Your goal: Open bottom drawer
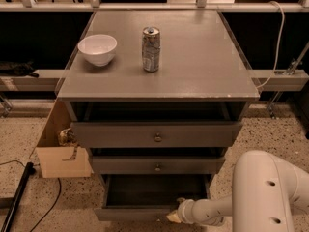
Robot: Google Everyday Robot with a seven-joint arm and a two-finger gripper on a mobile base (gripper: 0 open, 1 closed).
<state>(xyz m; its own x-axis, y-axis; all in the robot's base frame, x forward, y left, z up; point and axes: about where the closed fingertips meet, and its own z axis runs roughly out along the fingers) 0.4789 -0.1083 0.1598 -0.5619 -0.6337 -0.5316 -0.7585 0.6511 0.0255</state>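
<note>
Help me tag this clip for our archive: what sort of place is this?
Likely a lab or workshop, not a home: a grey cabinet stands on speckled floor, a loose cable hangs beside it, and metal rails run behind. The gripper sits at the front of the pulled-out bottom drawer.

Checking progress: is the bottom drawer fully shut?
No, the bottom drawer is pulled out, dark inside showing, with the end effector at its front edge.

Cream gripper [174, 216] at grey bottom drawer [133, 213] (dark inside); white bowl [97, 49], speckled floor [275, 134].
</note>
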